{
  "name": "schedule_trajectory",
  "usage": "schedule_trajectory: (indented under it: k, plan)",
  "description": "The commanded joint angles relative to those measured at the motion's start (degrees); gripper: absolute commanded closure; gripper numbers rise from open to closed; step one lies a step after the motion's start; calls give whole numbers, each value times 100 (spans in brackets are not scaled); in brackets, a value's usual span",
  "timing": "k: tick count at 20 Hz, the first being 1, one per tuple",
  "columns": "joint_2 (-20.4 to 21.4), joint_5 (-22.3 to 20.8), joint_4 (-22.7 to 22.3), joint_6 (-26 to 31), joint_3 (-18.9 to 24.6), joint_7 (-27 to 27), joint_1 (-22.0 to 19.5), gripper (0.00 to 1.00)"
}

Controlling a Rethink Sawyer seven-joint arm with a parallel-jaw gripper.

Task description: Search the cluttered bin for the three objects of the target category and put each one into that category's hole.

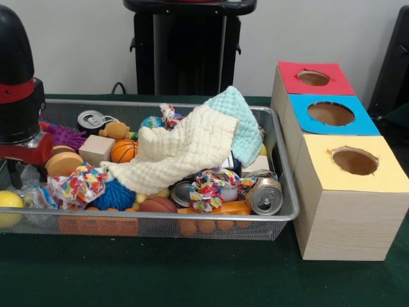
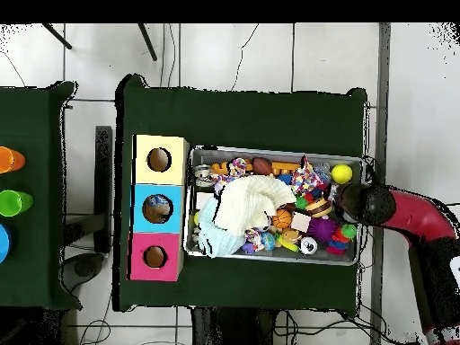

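Note:
The wire-mesh bin (image 1: pixel 192 216) is full of toys and also shows in the overhead view (image 2: pixel 278 151). My arm hangs over the bin's left end in the front view. Its gripper (image 1: pixel 22 160) is low among the clutter, and in the overhead view (image 2: pixel 352 203) it is over the bin's right end. Crinkled see-through plastic (image 1: pixel 30 182), perhaps a bottle, lies right below it, beside a yellow ball (image 1: pixel 7 206). No other bottle shows. The blue-surround hole (image 1: pixel 330 114) is in the middle box to the right of the bin, and also shows in the overhead view (image 2: pixel 157 208).
A cream cloth (image 1: pixel 179 150) and a mint cloth (image 1: pixel 241 121) cover the bin's middle. Aluminium cans (image 1: pixel 265 196) (image 1: pixel 91 119) lie among balls, blocks and rag toys. A red-surround hole (image 1: pixel 313 78) and a yellow-surround hole (image 1: pixel 354 161) flank the blue one.

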State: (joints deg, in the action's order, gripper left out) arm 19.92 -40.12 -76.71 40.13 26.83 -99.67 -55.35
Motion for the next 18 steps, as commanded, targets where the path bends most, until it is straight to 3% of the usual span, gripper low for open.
schedule_trajectory:
  k: [1, 4, 18]
  plan:
    - [-691, -385, -412, -929, 52, 627, -229, 0]
    - [-553, -224, -547, -610, 115, 726, -244, 0]
    - [-542, -152, -797, -831, -29, 187, 11, 0]
